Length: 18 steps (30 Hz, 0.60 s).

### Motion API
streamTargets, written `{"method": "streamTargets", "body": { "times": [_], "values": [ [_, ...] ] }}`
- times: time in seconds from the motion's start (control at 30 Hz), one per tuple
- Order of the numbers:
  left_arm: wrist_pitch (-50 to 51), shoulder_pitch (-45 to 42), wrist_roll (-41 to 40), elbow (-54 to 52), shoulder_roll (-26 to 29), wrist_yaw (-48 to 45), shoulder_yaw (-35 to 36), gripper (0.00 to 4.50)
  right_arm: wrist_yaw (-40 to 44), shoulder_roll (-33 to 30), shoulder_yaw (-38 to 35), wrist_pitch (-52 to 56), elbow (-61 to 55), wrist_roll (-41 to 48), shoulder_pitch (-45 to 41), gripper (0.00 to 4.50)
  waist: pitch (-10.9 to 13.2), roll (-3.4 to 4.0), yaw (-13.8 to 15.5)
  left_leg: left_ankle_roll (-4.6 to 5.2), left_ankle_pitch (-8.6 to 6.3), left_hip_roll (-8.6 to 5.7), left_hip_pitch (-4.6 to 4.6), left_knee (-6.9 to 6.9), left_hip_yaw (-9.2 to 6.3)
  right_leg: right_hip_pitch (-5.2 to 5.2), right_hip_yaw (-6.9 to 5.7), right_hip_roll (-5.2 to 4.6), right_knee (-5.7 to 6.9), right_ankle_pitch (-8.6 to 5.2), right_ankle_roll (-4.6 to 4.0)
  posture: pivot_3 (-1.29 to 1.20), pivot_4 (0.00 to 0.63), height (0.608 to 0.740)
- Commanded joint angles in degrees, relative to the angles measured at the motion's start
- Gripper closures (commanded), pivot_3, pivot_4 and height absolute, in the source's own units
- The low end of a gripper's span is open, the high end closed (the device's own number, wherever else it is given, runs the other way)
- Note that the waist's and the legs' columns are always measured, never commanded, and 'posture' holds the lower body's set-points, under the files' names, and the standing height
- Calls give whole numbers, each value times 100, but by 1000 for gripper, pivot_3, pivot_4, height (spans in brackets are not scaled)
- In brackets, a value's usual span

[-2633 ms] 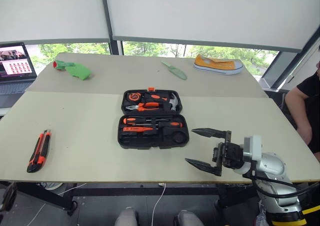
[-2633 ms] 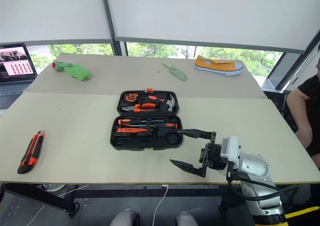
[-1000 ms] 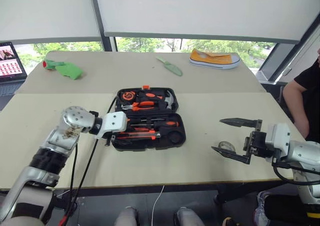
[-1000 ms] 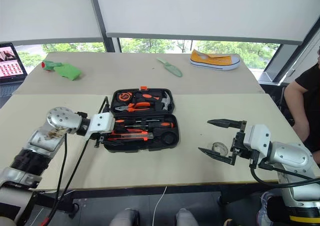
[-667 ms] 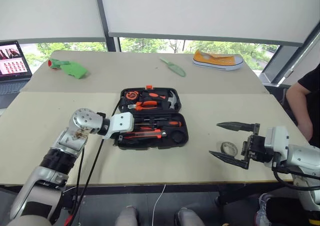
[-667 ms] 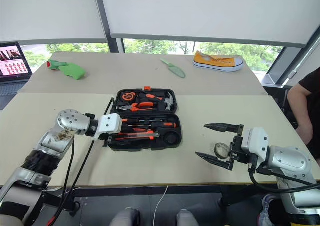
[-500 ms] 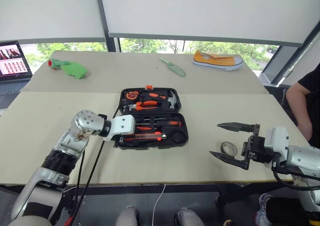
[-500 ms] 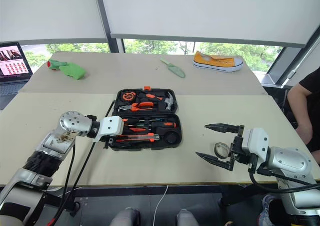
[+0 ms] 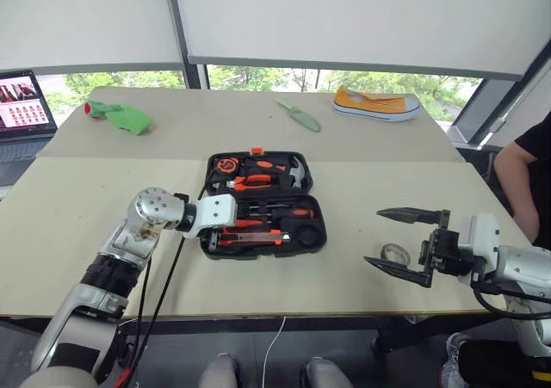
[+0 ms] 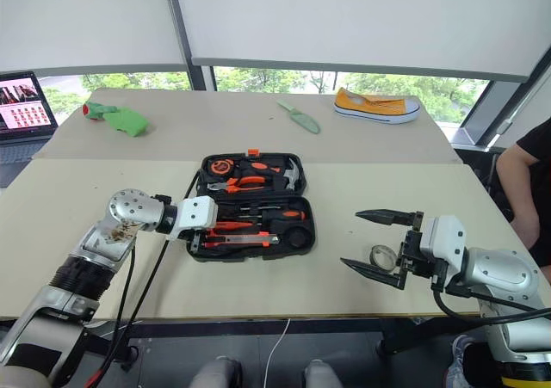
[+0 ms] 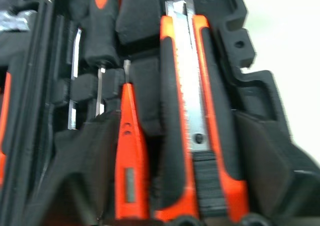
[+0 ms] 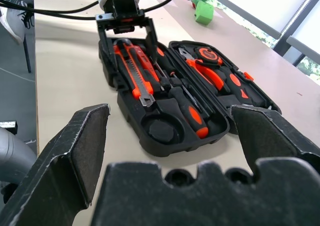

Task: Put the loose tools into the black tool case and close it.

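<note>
Utility knife (image 11: 192, 110) lies in its moulded slot in the near half of the black tool case (image 9: 310, 237), beside a slim orange screwdriver (image 11: 129, 151); the left gripper (image 12: 125, 23), fingers spread at the case's left end, straddles the knife's end without pinching it. Right gripper (image 9: 405, 243) hovers wide open just beside the tape roll (image 9: 395, 254), which sits loose on the tabletop (image 9: 86, 233), well right of the case's round recess, likely next to fetch
</note>
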Motion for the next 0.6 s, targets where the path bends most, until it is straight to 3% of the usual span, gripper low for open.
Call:
{"method": "streamTargets", "body": {
  "times": [0.03, 0.17, 0.27, 0.6],
  "values": [
    [-258, -43, -512, 316, -213, -65, 342, 29, -2, -64, -185, -70, -79, 24, -17, 0, 0, 0, 7, 0, 0, -1, 0, 0, 0, 0, 0, 0, 0, 0, 0, 0, 150, 740],
    [-273, -75, -1471, 526, -357, -600, 944, 29, -42, -28, -220, -38, 4, 60, -25, 0, 1, -1, 7, 0, 0, 0, -2, 9, -1, -2, -1, 0, 9, 1, 0, 0, 150, 740],
    [-36, -14, -1806, 545, -427, -686, 1162, 711, -97, 49, -220, -56, 121, 56, -14, 0, 1, -1, 4, 0, 0, -1, -1, 10, -2, -1, -1, 0, 14, 1, 0, 0, 150, 740],
    [-349, 438, -1031, 523, -579, -288, 638, 4480, -270, 286, -126, -79, 77, -14, 87, 0, 0, -1, 16, 0, 1, -2, -1, 15, -4, 0, -1, 0, 18, 1, 0, 0, 150, 740]
  ]
}}
